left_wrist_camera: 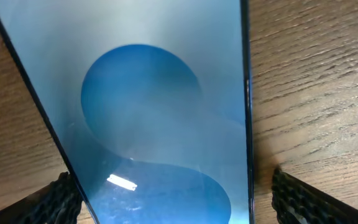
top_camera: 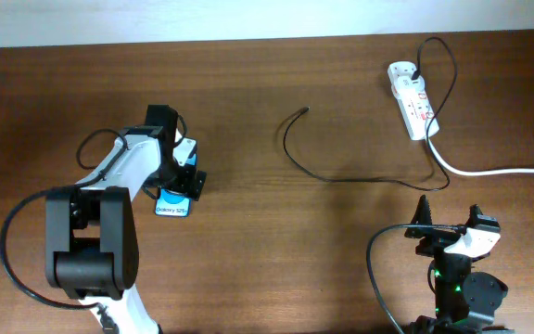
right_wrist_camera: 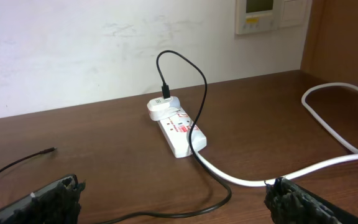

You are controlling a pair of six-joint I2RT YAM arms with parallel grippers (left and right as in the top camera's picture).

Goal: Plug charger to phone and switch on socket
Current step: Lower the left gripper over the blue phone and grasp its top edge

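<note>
Straddling the phone (left_wrist_camera: 166, 93) left of centre in the overhead view, the left gripper (left_wrist_camera: 173, 186) has its jaws apart, while the right gripper (right_wrist_camera: 174, 186) gapes empty at lower right.

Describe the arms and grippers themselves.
The left arm has blocky black joints, a white link and a looping black cable. The right arm is black with a white section and a green light. The left gripper and right gripper have black ribbed fingers.
</note>
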